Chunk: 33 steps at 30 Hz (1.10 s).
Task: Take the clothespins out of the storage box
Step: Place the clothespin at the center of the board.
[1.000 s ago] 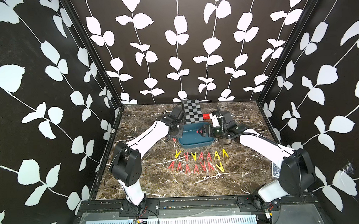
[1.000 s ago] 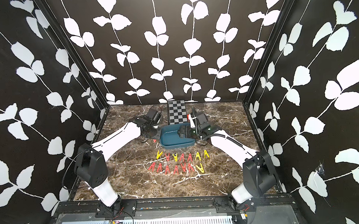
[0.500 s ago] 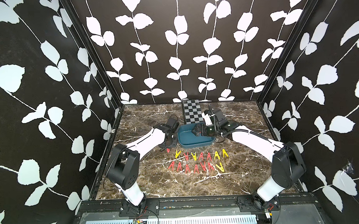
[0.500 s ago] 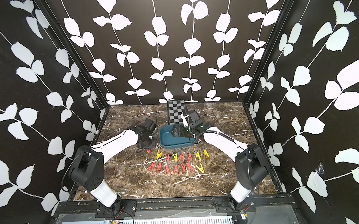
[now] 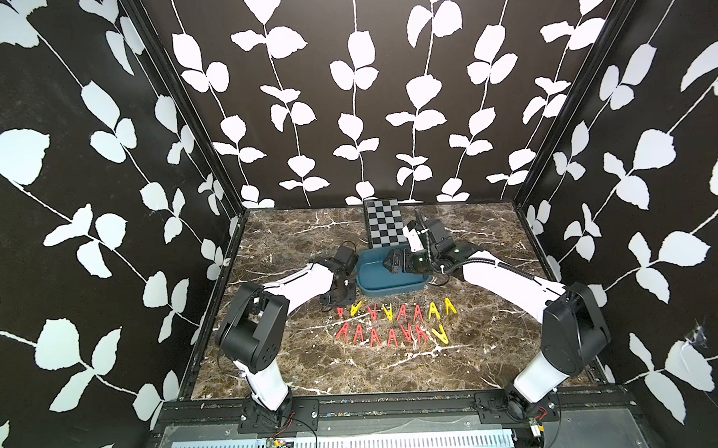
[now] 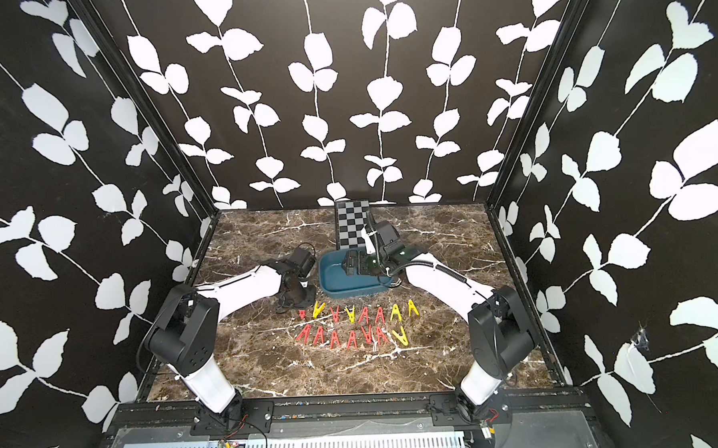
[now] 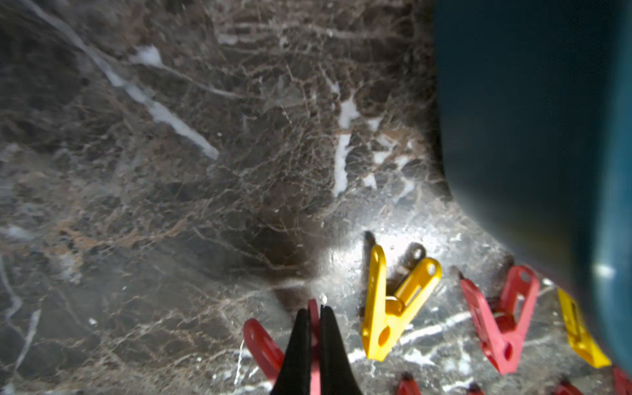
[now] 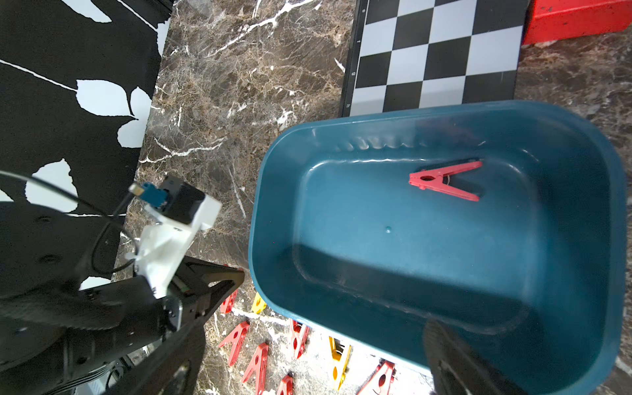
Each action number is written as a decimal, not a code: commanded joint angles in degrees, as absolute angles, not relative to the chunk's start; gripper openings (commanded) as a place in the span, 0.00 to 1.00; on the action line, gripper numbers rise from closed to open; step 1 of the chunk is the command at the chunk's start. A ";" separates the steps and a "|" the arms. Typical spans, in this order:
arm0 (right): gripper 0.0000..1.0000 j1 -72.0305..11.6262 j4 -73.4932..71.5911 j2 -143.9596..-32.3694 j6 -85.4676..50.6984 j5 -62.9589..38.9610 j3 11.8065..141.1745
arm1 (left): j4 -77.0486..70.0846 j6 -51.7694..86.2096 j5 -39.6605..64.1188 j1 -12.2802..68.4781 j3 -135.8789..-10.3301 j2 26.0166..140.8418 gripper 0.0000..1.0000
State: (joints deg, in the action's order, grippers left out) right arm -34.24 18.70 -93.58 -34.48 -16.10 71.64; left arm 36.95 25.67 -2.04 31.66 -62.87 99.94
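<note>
The teal storage box (image 5: 387,289) sits mid-table; in the right wrist view its rim (image 8: 260,219) shows, with one red clothespin (image 8: 444,181) lying inside. Several red and yellow clothespins (image 5: 395,323) lie in two rows in front of the box. My left gripper (image 5: 341,305) is low at the left end of the back row, shut on a red clothespin (image 7: 313,306), next to a yellow clothespin (image 7: 393,307). My right gripper (image 5: 388,264) hangs open over the box with nothing between its fingers; two blurred fingers show in its wrist view.
A black-and-grey checkered board (image 5: 384,228) lies just behind the box. A red block (image 8: 578,17) sits beside the board. Leaf-patterned walls close in the marble table (image 5: 313,368) on three sides. The left arm (image 8: 102,307) lies close to the box's left side.
My left gripper has carried the red clothespin from beside the box forward and down to the left end of the back row. My right gripper has swung left to over the box.
</note>
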 commanded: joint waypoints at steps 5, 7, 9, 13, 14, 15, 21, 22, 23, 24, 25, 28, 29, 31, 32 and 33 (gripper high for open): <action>0.99 -34.65 18.83 -94.22 -34.39 -15.60 72.43 | 35.03 26.06 -0.87 31.29 -62.11 101.98 0.03; 0.99 -34.64 18.98 -94.22 -34.33 -15.45 72.33 | 35.13 25.88 -0.88 31.29 -62.22 102.39 0.06; 0.99 -34.63 19.14 -94.37 -33.94 -15.09 72.49 | 35.18 25.84 -0.76 31.27 -62.23 102.45 0.12; 0.99 -34.65 20.68 -95.38 -32.76 -13.76 73.58 | 35.73 25.97 -0.88 31.28 -62.31 101.94 0.19; 0.99 -34.65 21.16 -95.74 -32.28 -13.39 73.99 | 35.90 26.00 -0.88 31.29 -62.39 101.72 0.20; 0.99 -34.65 21.68 -96.17 -31.65 -12.87 74.43 | 36.18 26.10 -0.83 31.26 -62.49 101.39 0.22; 0.99 -34.08 24.30 -100.11 -27.52 -10.34 78.51 | 39.46 26.21 -2.33 31.29 -64.44 98.29 0.28; 0.99 -33.98 24.63 -101.01 -26.68 -10.03 79.25 | 40.06 26.27 -2.53 31.27 -65.03 97.67 0.29; 0.99 -33.94 24.86 -101.74 -25.95 -9.94 79.80 | 40.51 26.25 -2.62 31.29 -65.49 97.04 0.31; 0.99 -33.88 25.23 -102.62 -25.14 -9.89 80.37 | 40.89 26.25 -2.64 31.29 -66.18 96.33 0.33; 0.99 -33.75 25.63 -103.50 -24.43 -9.93 81.15 | 41.32 26.21 -2.77 31.22 -66.88 95.63 0.36; 0.99 -33.41 26.23 -105.93 -22.46 -10.04 82.62 | 42.02 26.23 -2.40 31.26 -69.33 93.89 0.46; 0.99 -33.31 26.43 -106.60 -21.76 -9.96 83.08 | 42.04 26.16 -1.91 31.24 -70.13 93.38 0.49; 0.98 -32.83 26.84 -108.01 -20.24 -10.06 84.03 | 41.86 26.28 -1.07 31.33 -71.58 92.33 0.60; 0.97 -32.58 27.04 -108.55 -19.52 -10.26 84.39 | 41.69 26.40 -0.62 31.27 -72.03 91.81 0.64; 0.97 -32.28 27.14 -109.25 -18.90 -10.34 84.71 | 41.21 26.45 -0.12 31.27 -72.40 91.31 0.72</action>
State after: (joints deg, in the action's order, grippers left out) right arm -33.21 25.56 -108.05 -22.48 -10.92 82.94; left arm 40.18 26.11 -1.30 31.66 -70.78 94.30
